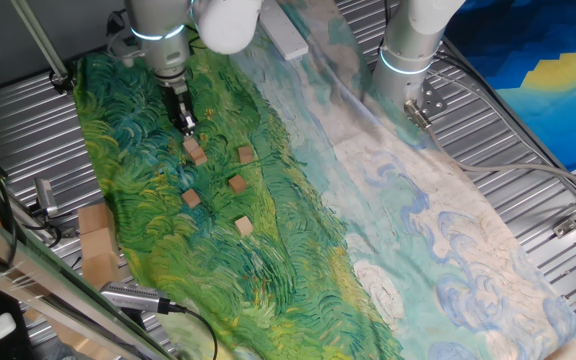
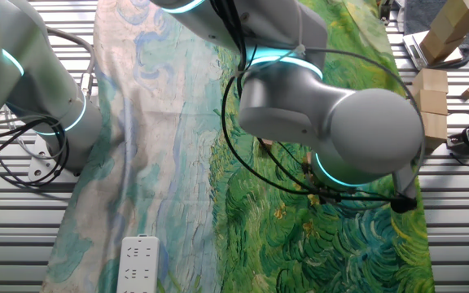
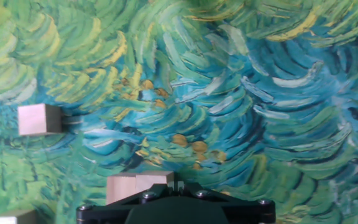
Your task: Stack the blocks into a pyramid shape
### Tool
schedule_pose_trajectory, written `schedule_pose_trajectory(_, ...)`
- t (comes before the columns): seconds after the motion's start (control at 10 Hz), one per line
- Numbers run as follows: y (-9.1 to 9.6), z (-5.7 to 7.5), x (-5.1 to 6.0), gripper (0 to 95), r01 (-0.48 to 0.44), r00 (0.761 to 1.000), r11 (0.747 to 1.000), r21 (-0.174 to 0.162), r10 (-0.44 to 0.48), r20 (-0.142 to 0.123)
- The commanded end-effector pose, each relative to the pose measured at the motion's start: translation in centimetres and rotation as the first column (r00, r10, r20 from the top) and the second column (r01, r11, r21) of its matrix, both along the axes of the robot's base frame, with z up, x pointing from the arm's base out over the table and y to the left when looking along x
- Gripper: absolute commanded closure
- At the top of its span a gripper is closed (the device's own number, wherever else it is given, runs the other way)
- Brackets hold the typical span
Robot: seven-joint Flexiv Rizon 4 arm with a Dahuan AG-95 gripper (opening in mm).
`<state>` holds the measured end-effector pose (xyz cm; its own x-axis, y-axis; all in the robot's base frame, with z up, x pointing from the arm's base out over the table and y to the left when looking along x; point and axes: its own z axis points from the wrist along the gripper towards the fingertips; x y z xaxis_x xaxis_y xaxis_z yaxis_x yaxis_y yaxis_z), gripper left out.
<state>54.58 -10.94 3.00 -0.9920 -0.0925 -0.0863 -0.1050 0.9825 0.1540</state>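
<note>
Six small light-brown wooden blocks lie on the green painted cloth in one fixed view: two touching just below my gripper (image 1: 185,123), and others to the right (image 1: 245,154), in the middle (image 1: 237,184), to the left (image 1: 191,198) and nearest the front (image 1: 243,226). None is stacked. In the hand view my gripper (image 3: 178,185) shows at the bottom edge, its fingers together with nothing between them. Two touching blocks lie just beyond it, partly hidden. Another block (image 3: 39,119) lies at the left and a fourth (image 3: 5,218) in the bottom left corner. In the other fixed view the arm (image 2: 332,122) hides the blocks.
Tan cardboard pieces (image 1: 98,245) lie off the cloth's left edge, also seen in the other fixed view (image 2: 431,91). A second robot arm (image 1: 408,50) stands at the back right. A white power strip (image 2: 139,262) lies on the cloth. Metal slats surround the cloth.
</note>
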Motion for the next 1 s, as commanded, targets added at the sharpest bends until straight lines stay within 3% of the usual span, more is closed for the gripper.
schedule_pose_trajectory(0.1, 0.0, 0.0, 0.0, 95.0, -0.009, 1.000, 1.000, -0.002, 0.009, 0.001)
schedule_pose_trajectory(0.7, -1.1, 0.4, -0.2, 95.0, -0.039, 0.999, 0.999, -0.012, 0.040, 0.016)
schedule_pose_trajectory(1.0, -1.3, 0.4, 0.5, 95.0, -0.036, 0.999, 0.999, -0.010, 0.037, 0.019)
